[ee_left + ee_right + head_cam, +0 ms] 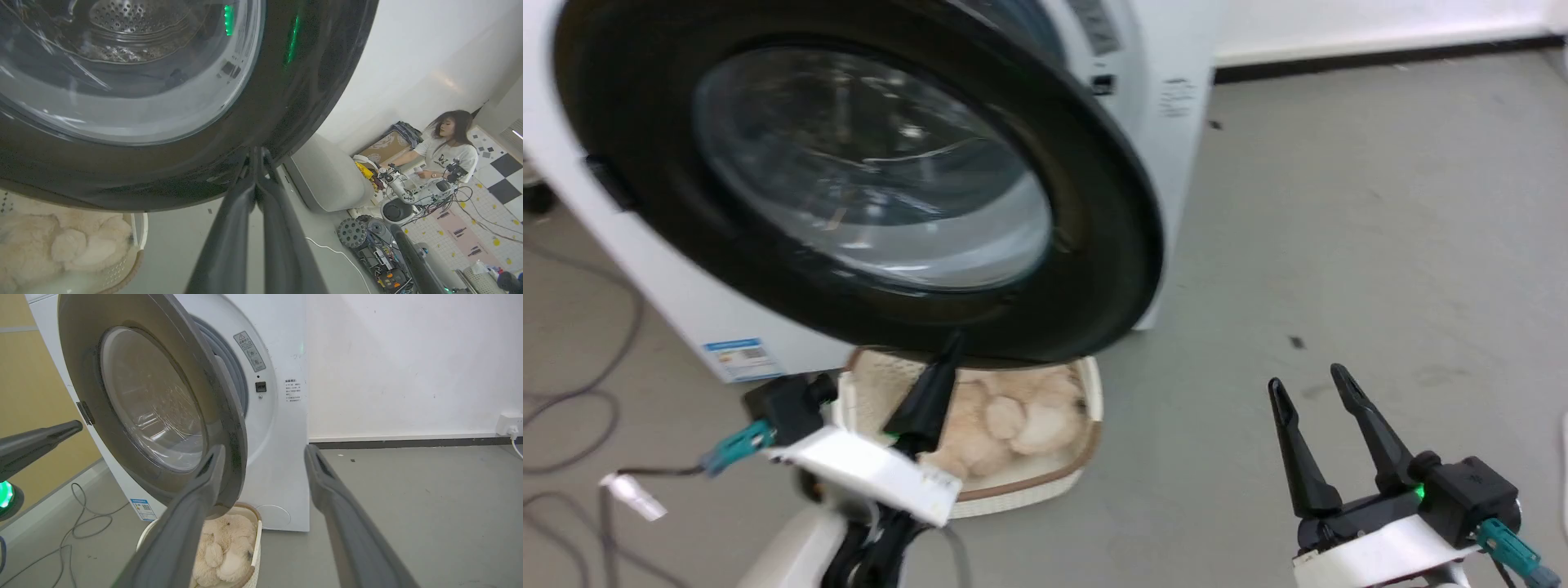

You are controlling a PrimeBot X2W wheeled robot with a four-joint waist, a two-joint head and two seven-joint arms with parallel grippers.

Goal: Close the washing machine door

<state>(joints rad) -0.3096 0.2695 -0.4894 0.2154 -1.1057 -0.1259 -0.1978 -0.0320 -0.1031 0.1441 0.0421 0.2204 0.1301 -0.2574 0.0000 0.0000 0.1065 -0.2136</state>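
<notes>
While the right gripper (1308, 380) hangs low over the grey floor (1380, 204) with its two fingers spread and nothing between them, the left gripper (953, 341) is the one at work. Its fingers are pressed together into a single dark point, holding nothing. That point reaches up to the lower rim of the washing machine door (1107, 229), and in the left wrist view it appears to touch the black ring, though the spot is too dark to be sure of contact. Just beneath those fingers a white perforated basket (1045, 486) with a cream plush toy (1013, 416) in it stands on the floor at the foot of the washing machine (1184, 147), under the door's bottom edge. The door stands ajar, swung out from the white front on a hinge (85, 412) at its left side, with its broad face turned toward the robot. Its free right edge is apart from the grey gasket (239, 375) and the latch socket (260, 386) behind it. So the door lies ahead of and above the left fingertips, and the way shut runs away from the robot, toward the machine's front. I judge a push would tell more nearer the free right edge than near the hinge. The left arm is far the nearer; the right is well apart, off to the right of the door.
</notes>
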